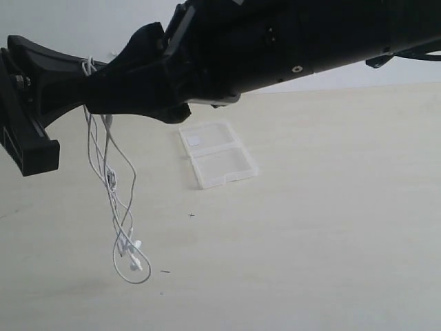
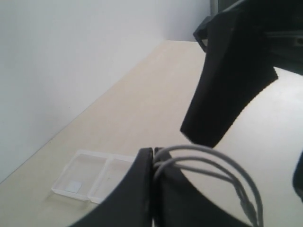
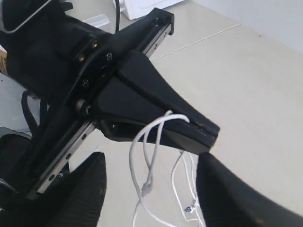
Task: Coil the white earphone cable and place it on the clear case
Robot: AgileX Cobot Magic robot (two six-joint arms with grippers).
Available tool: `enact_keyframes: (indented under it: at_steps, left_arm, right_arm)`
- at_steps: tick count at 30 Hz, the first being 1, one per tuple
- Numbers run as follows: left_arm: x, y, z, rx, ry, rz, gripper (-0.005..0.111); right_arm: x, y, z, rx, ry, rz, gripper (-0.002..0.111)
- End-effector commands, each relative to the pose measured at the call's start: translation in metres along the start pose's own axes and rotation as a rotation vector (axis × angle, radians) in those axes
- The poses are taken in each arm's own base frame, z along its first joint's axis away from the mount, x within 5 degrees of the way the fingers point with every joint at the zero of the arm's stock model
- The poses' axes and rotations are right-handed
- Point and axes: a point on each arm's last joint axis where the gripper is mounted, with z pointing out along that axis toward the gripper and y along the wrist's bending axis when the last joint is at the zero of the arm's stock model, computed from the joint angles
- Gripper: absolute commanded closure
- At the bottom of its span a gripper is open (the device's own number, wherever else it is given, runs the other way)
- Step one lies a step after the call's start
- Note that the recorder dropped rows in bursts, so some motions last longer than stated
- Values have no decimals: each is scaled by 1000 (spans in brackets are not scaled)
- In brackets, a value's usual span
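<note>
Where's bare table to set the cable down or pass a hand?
Free: light wooden tabletop right of the flat clear plastic case and in front of it. Crowded: left, where the thin white earphone cable dangles from the shut left gripper.

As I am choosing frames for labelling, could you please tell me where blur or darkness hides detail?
Exterior view: the near arm is an almost featureless black mass, while the white earphone cable and clear case are sharp. Left wrist view: the left pincer and the cable are close and soft. Right wrist view: the right pincer is a dark foreground blur.
</note>
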Motion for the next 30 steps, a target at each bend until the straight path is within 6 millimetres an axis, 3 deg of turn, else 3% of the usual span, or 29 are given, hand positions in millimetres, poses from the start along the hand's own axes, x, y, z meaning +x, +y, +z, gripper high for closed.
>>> enact_keyframes:
  at_steps: [1,9,14,16,19,23,30]
  left_arm:
    - [-2,1,-2,-7,-9,-11,107]
    - [-2,0,-1,-3,-9,-19,107]
    - [-3,-2,-2,24,-12,-19,107]
    - [-3,-3,-2,35,-13,-19,107]
    - [-3,-3,-2,39,-13,-21,107]
    - [-3,-3,-2,39,-13,-23,107]
    - [-3,-4,-2,41,-16,-21,107]
  right_arm:
    - [2,-1,1,-7,1,7,53]
    - [14,0,30,-7,48,20,54]
    - [18,-4,37,29,63,4,58]
    - [17,-5,37,42,57,14,70]
    - [21,-9,36,86,102,-15,106]
    - [27,-17,34,179,178,-21,108]
    - [26,-20,33,214,163,-7,108]
